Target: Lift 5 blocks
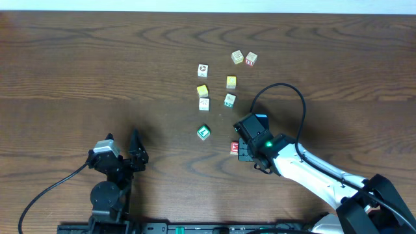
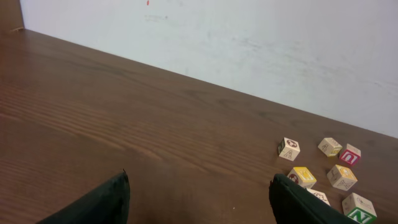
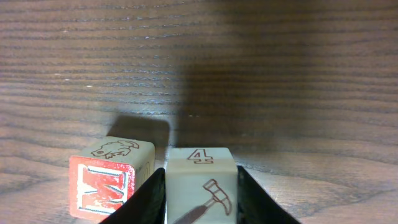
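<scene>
Hammer block (image 3: pixel 201 190), number four on one side, squeezed between right gripper (image 3: pixel 200 174) fingers. Only the wrist view catches it, overhead hides it under that gripper. Red block (image 3: pixel 102 186) just beside it. Green block (image 1: pixel 204 132) near, pale blocks (image 1: pixel 204 103) scattered beyond on table (image 1: pixel 78 78). Left gripper (image 2: pixel 199 205) spread wide, holding nothing, well apart from all blocks.
</scene>
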Robot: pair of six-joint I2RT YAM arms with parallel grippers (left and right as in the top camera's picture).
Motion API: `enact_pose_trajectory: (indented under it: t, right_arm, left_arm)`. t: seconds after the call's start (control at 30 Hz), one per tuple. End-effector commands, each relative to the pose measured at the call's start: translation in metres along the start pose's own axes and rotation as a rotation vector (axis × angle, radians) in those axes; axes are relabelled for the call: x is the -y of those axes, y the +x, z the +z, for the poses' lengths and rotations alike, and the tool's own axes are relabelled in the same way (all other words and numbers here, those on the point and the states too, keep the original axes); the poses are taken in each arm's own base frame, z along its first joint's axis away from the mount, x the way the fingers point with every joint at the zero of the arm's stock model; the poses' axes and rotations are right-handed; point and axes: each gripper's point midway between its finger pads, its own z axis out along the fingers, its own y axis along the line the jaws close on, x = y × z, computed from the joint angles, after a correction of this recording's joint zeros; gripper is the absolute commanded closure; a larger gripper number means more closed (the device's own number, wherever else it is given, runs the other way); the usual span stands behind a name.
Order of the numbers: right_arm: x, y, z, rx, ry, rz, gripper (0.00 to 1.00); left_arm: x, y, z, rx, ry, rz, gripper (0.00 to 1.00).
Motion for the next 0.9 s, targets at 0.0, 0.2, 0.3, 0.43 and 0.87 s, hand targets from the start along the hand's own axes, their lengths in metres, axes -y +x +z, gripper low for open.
enact_pose_trajectory:
  t: [0.0, 0.2, 0.3, 0.43, 0.87]
  right_arm:
    - [0.002, 0.006, 0.004, -0.012, 0.019, 0.005, 0.61]
    - [0.001, 0.006, 0.004, -0.011, 0.019, 0.005, 0.51]
    - [0.002, 0.005, 0.004, -0.008, 0.023, 0.005, 0.49]
    - [0.004, 0.004, 0.004, 0.001, 0.035, 0.005, 0.46]
    - [0.005, -0.012, 0.003, 0.071, 0.046, -0.036, 0.42]
  left_arm:
    - [-0.008, 0.017, 0.001, -0.053, -0.033, 0.011, 0.28]
    - [-0.008, 0.017, 0.001, -0.053, -0.033, 0.011, 0.28]
    - [-0.008, 0.017, 0.001, -0.053, -0.033, 0.011, 0.28]
    - [-0.008, 0.017, 0.001, -0.053, -0.033, 0.011, 0.28]
    - [-0.008, 0.017, 0.001, -0.053, -0.033, 0.011, 0.28]
